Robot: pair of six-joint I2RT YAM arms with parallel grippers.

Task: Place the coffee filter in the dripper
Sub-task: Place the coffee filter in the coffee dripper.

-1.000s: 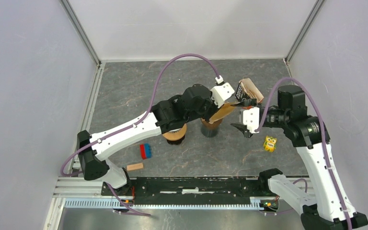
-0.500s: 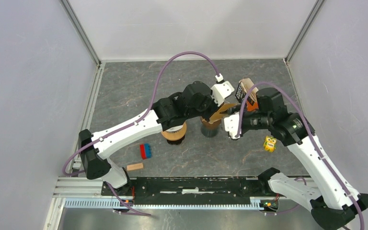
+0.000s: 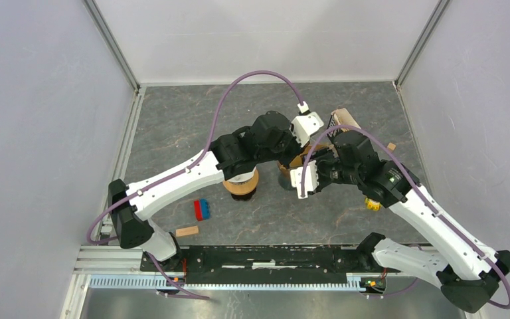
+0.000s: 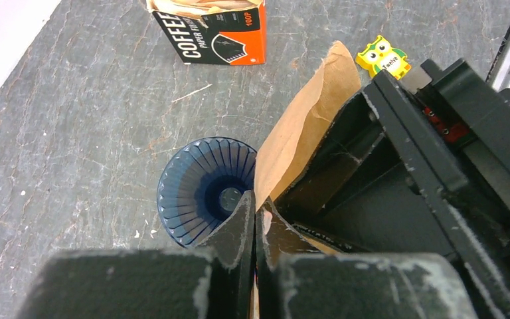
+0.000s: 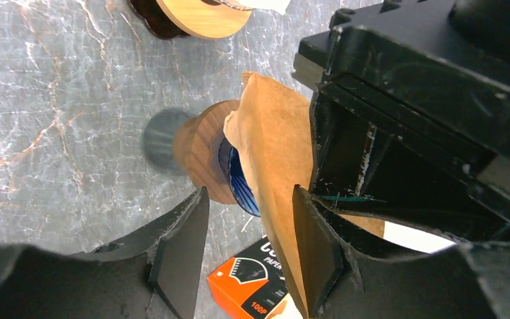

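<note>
Over the dripper [image 4: 192,193], coffee filter [image 4: 305,126] aslant, point down, in shut left fingers [image 4: 239,222]; right fingers [image 5: 186,246] apart.

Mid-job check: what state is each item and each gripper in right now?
coffee filter: flat, pinched, tilted over the dripper, not seated.
dripper: upright, empty.
left gripper: shut on the coffee filter.
right gripper: open, close beside the filter.
filter box: open, filters showing.
</note>
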